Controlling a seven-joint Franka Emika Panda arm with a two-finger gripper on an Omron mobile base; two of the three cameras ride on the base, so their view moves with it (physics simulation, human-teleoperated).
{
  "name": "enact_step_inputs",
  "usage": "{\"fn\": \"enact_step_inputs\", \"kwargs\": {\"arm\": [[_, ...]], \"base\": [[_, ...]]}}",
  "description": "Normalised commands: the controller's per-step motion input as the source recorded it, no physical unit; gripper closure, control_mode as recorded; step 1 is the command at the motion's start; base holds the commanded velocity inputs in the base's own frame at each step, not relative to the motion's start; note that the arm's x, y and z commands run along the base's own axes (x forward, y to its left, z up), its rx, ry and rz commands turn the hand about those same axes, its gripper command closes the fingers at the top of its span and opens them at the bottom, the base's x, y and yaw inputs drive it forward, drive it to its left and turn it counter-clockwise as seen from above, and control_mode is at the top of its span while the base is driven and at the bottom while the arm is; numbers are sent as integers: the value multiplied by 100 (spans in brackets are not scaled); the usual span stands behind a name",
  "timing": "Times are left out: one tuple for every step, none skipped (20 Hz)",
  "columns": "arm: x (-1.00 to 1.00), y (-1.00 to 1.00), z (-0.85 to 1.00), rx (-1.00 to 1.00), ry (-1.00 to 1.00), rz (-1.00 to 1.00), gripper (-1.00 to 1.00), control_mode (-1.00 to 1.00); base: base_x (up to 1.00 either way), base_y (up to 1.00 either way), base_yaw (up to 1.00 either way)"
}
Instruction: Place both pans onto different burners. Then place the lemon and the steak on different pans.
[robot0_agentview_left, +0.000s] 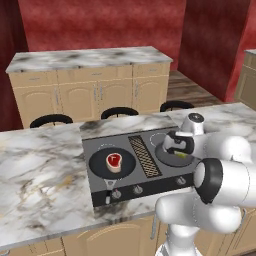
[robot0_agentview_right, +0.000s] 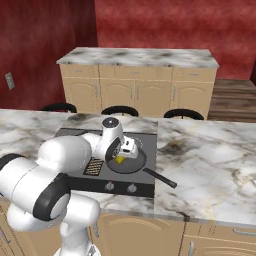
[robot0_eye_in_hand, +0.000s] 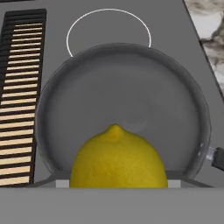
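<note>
So here's the setup: dark cooktop sunk into a marble bench, with a ribbed vent running down its middle and a few knobs along the front edge.

Left pan sits on the left burner, handle pointing toward the front edge. The steak lies flat in the middle of it, red with a pale fat rim.

Right pan is on the other side of the vent, on the front right burner, its handle sticking out over the cooktop's right front corner toward the bench. In the hand view, one more burner ring peeks out just behind that pan, bare.

The hand hangs right over the right pan, arm folded in low over the cooktop. The lemon is between the fingers, pointy tip facing the pan's centre in the hand view. The hand looks closed around the lemon rather than spread wide, but I can't tell from any view whether the lemon is touching the pan floor or held just above it. From the right base view you only catch a bit of yellow under the hand, over the pan's near-left part.

Behind the bench there are three dark stools, then a second run of wooden cabinets with a marble top, and red walls.
</note>
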Motion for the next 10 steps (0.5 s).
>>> {"fn": "enact_step_inputs", "kwargs": {"arm": [[22,-4,-18,0,0,0,100,-100],[17,-3,-18,0,0,0,100,-100],[21,-5,-19,0,0,0,100,-100],[20,-3,-20,0,0,0,100,-100],[17,-4,-20,0,0,0,100,-100],[15,-3,-21,0,0,0,100,-100],[15,-5,-21,0,0,0,100,-100],[13,-3,-23,0,0,0,100,-100],[8,-3,-23,0,0,0,100,-100],[6,-1,-23,0,0,0,100,-100]], "base": [[0,0,0],[0,0,0],[0,0,0],[0,0,0],[0,0,0],[0,0,0],[0,0,0],[0,0,0],[0,0,0],[0,0,0]]}}
